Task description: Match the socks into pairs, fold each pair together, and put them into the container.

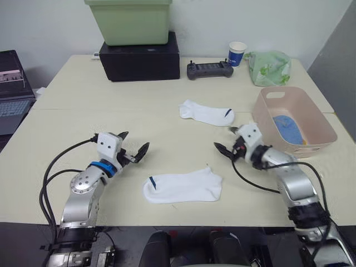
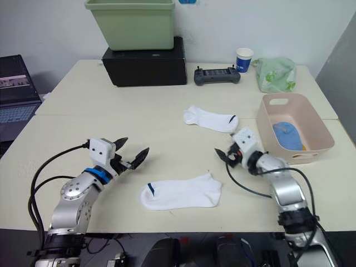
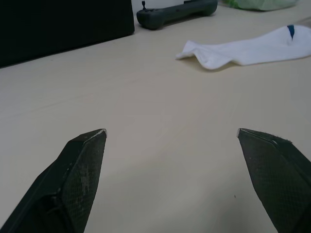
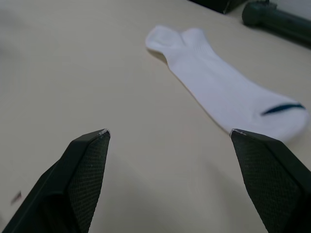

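Near white sock [image 1: 182, 187]: flat on the table [image 1: 72, 89], between our left gripper [image 1: 133, 151] and right gripper [image 1: 227, 146], both spread wide and empty. Far white sock [image 1: 206, 113]: beyond the right gripper, just ahead of it. Container [image 1: 317, 125]: beside the right gripper, blue pair [image 1: 287, 128] inside (orange hard to tell). We judge the whites last; lay one squarely on the other before folding.
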{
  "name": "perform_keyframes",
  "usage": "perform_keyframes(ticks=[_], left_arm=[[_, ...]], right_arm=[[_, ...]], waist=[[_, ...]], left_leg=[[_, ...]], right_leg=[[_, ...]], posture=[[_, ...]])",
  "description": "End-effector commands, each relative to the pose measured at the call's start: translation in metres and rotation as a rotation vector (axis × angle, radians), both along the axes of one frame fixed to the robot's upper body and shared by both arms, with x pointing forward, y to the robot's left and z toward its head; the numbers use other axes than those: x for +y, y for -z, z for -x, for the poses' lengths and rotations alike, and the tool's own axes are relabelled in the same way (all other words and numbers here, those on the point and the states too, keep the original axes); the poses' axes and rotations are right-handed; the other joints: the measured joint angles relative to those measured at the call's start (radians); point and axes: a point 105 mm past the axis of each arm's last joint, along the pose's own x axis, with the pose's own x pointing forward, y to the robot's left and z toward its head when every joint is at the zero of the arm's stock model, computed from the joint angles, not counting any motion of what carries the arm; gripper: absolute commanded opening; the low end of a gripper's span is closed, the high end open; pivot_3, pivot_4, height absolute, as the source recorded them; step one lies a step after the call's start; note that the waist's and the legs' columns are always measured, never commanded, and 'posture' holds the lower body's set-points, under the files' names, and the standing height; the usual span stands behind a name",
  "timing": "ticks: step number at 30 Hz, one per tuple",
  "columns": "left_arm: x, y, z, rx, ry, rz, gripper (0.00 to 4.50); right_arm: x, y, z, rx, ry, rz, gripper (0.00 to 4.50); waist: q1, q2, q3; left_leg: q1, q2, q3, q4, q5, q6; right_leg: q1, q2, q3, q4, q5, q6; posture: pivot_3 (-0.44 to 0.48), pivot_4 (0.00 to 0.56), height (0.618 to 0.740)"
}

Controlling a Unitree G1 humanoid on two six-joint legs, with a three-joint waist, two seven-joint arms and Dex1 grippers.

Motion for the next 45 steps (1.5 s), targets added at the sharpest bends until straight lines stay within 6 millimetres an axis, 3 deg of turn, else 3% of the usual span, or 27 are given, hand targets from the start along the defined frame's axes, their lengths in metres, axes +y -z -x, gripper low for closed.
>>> perform_keyframes(ticks=[1,3,7,11,16,20,29,32,42,45], left_arm=[[0.020,-0.019,-0.002,-0.046,-0.039,-0.011,4.48],[0.030,-0.021,-0.002,-0.044,-0.055,-0.004,4.48],[0.021,-0.023,0.001,-0.055,-0.034,-0.025,4.48],[-0.021,-0.043,0.020,-0.068,0.134,-0.015,4.48],[-0.039,-0.050,0.025,-0.071,0.191,-0.020,4.48],[-0.048,-0.048,0.029,-0.055,0.226,-0.004,4.48],[-0.040,-0.046,0.031,-0.083,0.147,-0.002,4.48],[-0.038,-0.045,0.035,-0.085,0.131,0.001,4.50],[-0.043,-0.042,0.039,-0.087,0.107,0.024,4.50],[-0.043,-0.041,0.037,-0.085,0.107,0.021,4.50]], right_arm=[[0.018,-0.007,-0.013,-0.042,0.005,0.033,4.24],[0.032,-0.007,-0.020,-0.058,0.002,0.055,4.24],[0.040,-0.005,-0.037,-0.048,0.026,0.055,4.24],[0.040,-0.001,-0.072,-0.005,0.097,0.069,4.24],[0.042,-0.006,-0.097,0.026,0.135,0.072,4.24],[0.052,-0.009,-0.100,0.030,0.091,0.118,4.24],[0.064,0.002,-0.098,0.098,0.085,0.134,4.24],[0.061,0.007,-0.100,0.164,0.138,0.076,3.68],[0.034,0.006,-0.107,0.250,0.290,-0.034,0.01],[0.033,0.006,-0.107,0.243,0.263,-0.019,0.01]], waist=[[-0.001,0.000,0.000],[0.001,0.000,0.000],[0.007,0.000,0.000],[0.007,0.000,0.000],[0.002,0.000,0.000],[-0.006,0.000,0.000],[-0.016,0.000,0.000],[-0.016,0.000,0.000],[-0.011,0.000,0.000],[-0.012,0.000,0.000]], left_leg=[[0.000,0.000,0.000,0.000,0.000,0.000],[0.000,0.000,0.000,0.000,0.000,0.000],[-0.001,0.000,-0.001,-0.001,0.000,0.000],[-0.003,0.000,0.002,0.000,0.000,0.000],[-0.001,-0.001,0.001,-0.001,0.000,0.000],[-0.002,0.000,0.002,-0.001,0.000,0.000],[-0.002,0.001,0.002,-0.001,0.000,0.000],[-0.002,0.001,0.002,-0.001,0.000,0.000],[-0.002,0.000,0.002,-0.001,0.000,0.000],[-0.002,0.000,0.002,-0.001,0.000,0.000]], right_leg=[[0.000,0.000,0.000,0.000,0.000,0.000],[-0.001,0.000,0.000,0.000,0.000,0.000],[-0.001,0.000,-0.001,-0.001,0.000,0.000],[-0.002,-0.001,-0.001,-0.003,0.000,0.000],[-0.002,-0.002,0.000,-0.001,0.000,0.000],[-0.003,-0.001,0.000,-0.001,0.000,0.000],[-0.004,-0.001,0.001,0.001,0.000,0.000],[-0.004,-0.001,0.002,0.002,0.000,0.000],[-0.004,-0.002,0.002,0.002,0.000,0.000],[-0.004,-0.001,0.002,0.002,0.000,0.000]], posture=[[0.000,0.150,0.740],[0.000,0.150,0.740],[0.000,0.150,0.740],[0.000,0.150,0.740],[0.000,0.150,0.740],[0.000,0.150,0.740],[0.000,0.150,0.740],[0.000,0.150,0.740],[0.000,0.150,0.740],[0.000,0.150,0.740]])
